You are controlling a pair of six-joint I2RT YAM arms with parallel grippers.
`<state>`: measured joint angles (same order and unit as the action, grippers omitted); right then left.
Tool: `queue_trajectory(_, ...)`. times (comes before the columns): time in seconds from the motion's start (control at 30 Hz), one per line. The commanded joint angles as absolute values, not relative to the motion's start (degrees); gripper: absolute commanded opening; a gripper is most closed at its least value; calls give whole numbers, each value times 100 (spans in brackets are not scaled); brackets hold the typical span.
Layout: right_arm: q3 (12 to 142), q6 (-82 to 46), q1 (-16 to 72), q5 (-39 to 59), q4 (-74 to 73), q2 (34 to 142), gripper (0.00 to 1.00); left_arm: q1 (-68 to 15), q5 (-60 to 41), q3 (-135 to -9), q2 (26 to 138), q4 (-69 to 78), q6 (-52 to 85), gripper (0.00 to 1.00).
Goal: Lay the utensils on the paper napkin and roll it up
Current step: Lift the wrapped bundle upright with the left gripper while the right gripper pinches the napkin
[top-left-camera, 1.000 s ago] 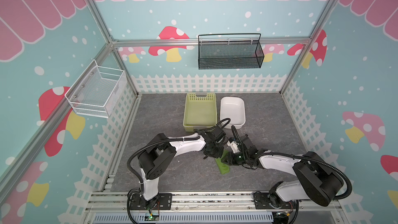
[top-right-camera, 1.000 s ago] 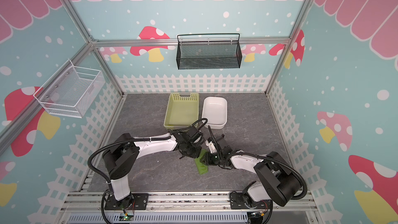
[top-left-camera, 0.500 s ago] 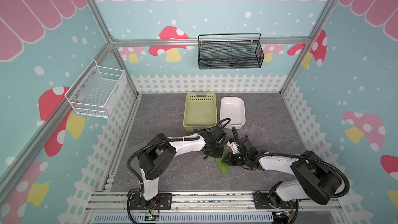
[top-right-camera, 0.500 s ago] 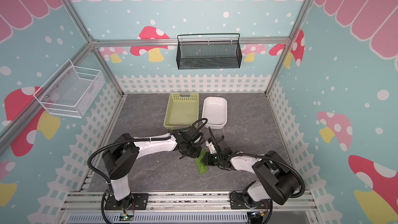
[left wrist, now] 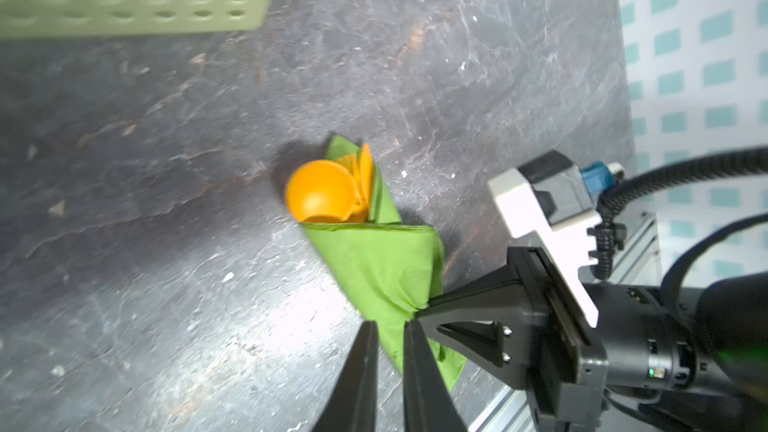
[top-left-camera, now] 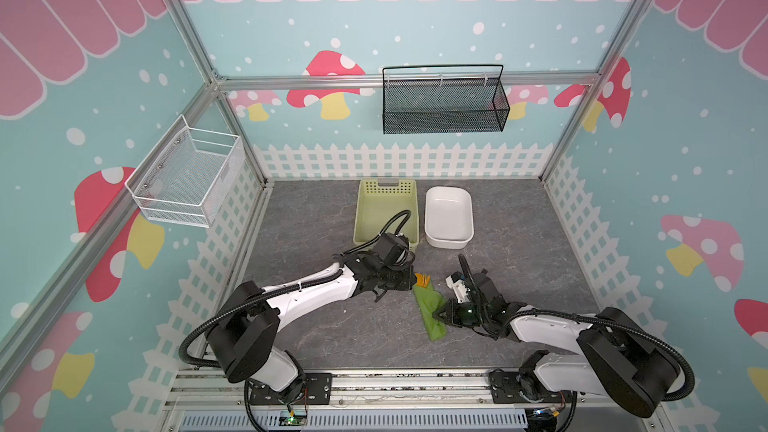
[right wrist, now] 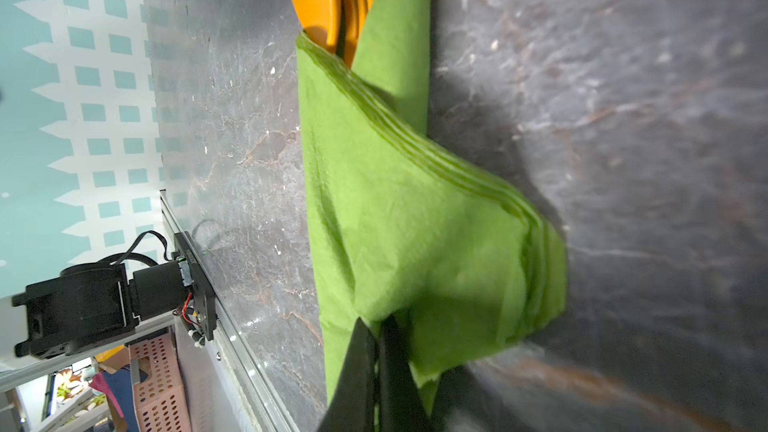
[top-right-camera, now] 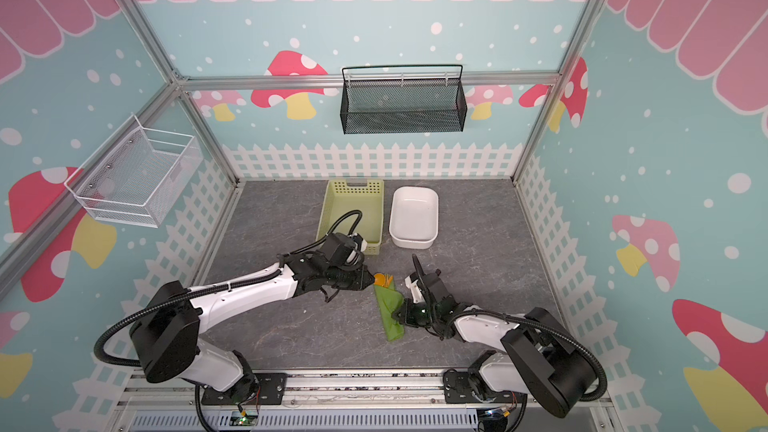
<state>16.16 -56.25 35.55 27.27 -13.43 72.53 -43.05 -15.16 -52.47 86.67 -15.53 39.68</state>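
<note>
The green paper napkin (top-left-camera: 427,304) (top-right-camera: 386,305) lies on the grey table, wrapped round the orange utensils (top-left-camera: 422,279) (top-right-camera: 384,280). Their heads stick out of its far end, the spoon bowl (left wrist: 322,193) foremost. My right gripper (top-left-camera: 436,315) (top-right-camera: 397,312) (right wrist: 378,326) is shut on a bunched fold at the napkin's (right wrist: 415,209) side. My left gripper (top-left-camera: 411,280) (top-right-camera: 371,280) (left wrist: 389,324) hovers by the utensil end. Its jaws stand a narrow gap apart with nothing between them. The handles are hidden inside the wrap.
A yellow-green perforated basket (top-left-camera: 360,218) and a white dish (top-left-camera: 449,243) stand just behind the left arm. A black mesh basket (top-left-camera: 442,118) hangs on the back wall and a white wire basket (top-left-camera: 187,184) on the left wall.
My right gripper has closed on the napkin's fold. My left jaws have parted slightly. The wrapped bundle has stayed where it was.
</note>
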Motion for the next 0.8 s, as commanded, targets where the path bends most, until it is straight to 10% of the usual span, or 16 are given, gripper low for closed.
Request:
queue_trajectory(0.0,1475,-5967,3495,2741,-1615,6970,0,-3982,-2247,-4505,8584,-216,4843,25)
queue_trajectory(0.77,1177,-6587,3393,3058,-2651,6645,0,-4090,-3375,-3205,10223,4451,7350,47)
